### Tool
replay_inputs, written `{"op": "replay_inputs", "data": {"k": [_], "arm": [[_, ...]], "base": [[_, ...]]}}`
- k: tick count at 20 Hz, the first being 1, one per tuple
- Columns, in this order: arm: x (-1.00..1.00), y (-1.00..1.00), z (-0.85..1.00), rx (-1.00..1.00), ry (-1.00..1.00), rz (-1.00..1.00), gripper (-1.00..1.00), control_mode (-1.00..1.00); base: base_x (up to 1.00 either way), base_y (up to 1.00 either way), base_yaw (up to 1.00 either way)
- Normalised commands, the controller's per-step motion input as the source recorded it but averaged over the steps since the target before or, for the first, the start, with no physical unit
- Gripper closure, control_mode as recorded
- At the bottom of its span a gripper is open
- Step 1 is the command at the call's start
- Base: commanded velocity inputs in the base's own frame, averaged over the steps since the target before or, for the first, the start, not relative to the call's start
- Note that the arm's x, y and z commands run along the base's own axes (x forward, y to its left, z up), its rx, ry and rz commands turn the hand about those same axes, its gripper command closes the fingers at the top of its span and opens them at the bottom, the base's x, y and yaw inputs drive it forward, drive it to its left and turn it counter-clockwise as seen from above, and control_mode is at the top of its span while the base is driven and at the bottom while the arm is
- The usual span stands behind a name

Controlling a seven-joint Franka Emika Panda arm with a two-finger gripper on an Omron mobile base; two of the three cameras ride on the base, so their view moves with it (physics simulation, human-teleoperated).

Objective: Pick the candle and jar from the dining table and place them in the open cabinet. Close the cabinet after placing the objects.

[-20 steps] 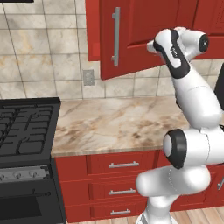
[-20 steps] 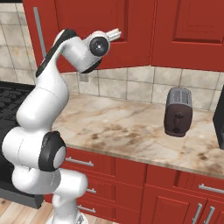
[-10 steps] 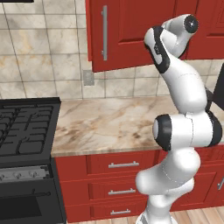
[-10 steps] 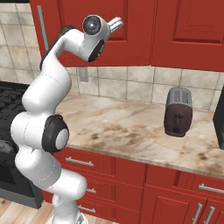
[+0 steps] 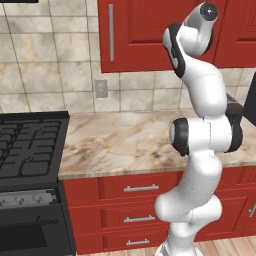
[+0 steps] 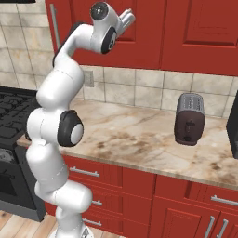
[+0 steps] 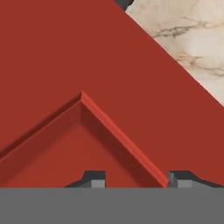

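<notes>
Cabinet (image 7: pixel 87 65) door panel right ahead of fingers (image 7: pixel 94 178), shut, silver handle (image 5: pixel 111 32) upright at its left edge. Fingers part-spread, empty, nothing between. Arm stretched up high, hand level w/ door. Toaster (image 6: pixel 189 118) on tabletop (image 6: pixel 139 139) below. No writing legible.

A: Count, appliances?
B: 1 toaster (image 6: pixel 188 119), 1 stove (image 5: pixel 31 145) far left.
A: Cabinetry?
B: 1 upper cabinet door (image 5: pixel 150 32) with 1 vertical bar handle (image 5: pixel 111 32). 3 drawer handles (image 5: pixel 141 188) stacked under the counter (image 5: pixel 120 142).
A: Wall?
B: 1 outlet (image 5: pixel 101 88).
</notes>
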Motion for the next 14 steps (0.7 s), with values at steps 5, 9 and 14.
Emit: {"op": "replay_inputs", "data": {"k": [5, 9, 14], "arm": [[0.58, 0.20, 0.00, 0.05, 0.08, -0.20, -1.00, -1.00], [0.53, 0.23, 0.00, 0.05, 0.07, -0.18, -1.00, -1.00], [0.52, 0.22, 0.00, 0.04, 0.08, -0.18, -1.00, -1.00]], "base": [[0.00, 0.00, 0.00], [0.00, 0.00, 0.00], [0.00, 0.00, 0.00]]}}
